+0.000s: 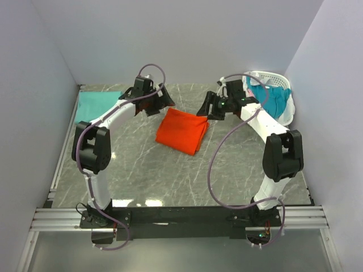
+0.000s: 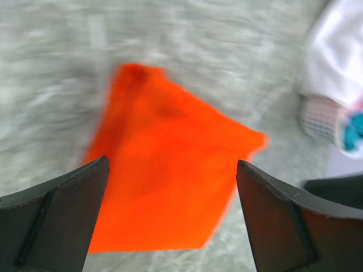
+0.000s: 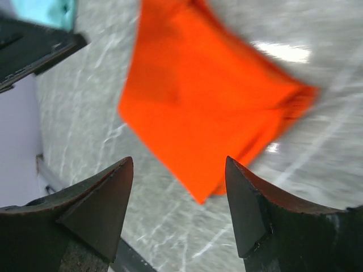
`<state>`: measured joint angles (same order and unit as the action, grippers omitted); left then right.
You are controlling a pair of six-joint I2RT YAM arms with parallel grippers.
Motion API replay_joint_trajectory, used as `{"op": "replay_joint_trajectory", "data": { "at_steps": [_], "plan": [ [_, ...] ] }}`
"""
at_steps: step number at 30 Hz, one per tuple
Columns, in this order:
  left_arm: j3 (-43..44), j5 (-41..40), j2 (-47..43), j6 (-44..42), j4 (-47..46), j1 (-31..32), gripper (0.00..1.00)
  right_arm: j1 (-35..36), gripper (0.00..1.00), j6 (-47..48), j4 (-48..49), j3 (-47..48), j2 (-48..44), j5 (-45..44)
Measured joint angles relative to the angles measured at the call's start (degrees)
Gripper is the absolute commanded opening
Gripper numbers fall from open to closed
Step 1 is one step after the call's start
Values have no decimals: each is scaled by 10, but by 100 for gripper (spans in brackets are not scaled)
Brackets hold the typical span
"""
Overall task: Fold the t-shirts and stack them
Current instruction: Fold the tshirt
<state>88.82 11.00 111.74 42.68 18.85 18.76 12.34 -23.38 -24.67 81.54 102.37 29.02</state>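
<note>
The left gripper (image 2: 171,165) hangs above the bench (image 1: 142,170) with its two dark fingers spread wide and nothing between them. Its wrist view looks down at a slant past the fingertips onto the orange t-shirt (image 1: 182,131). The right gripper (image 3: 178,164) is likewise parted and empty, and it hovers over the same shirt from the other side. In the top view the two grippers face each other across the far edge of the orange cloth, the left one at its far-left corner and the right one at its far-right corner. Neither touches the fabric.

The orange t-shirt lies folded into a compact, roughly square packet near the middle of the bench, turned at a slant so that one corner points to the near right. Its layered edges show along the right side.

Further out, a mint-green t-shirt (image 1: 96,106) lies flat at the far-left corner of the bench, well apart from the orange one. At the far right stands a white slotted basket (image 1: 286,90) against the wall, with a teal-blue t-shirt (image 1: 271,97) heaped inside it and white cloth (image 2: 334,51) draped over its rim. The bench top is grey with a marble pattern, enclosed by plain pale walls (image 1: 181,39).

Both wrist views are blurred.
</note>
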Motion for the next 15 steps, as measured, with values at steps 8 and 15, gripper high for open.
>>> {"op": "replay_joint_trajectory", "data": {
  "at_steps": [8,15],
  "plan": [
    [87,67,72,-17,-10,20,100,31,73,-23,20,2,32,21],
    [151,78,186,-17,-1,20,99,27,73,-24,7,66,141,10]
  ]
}}
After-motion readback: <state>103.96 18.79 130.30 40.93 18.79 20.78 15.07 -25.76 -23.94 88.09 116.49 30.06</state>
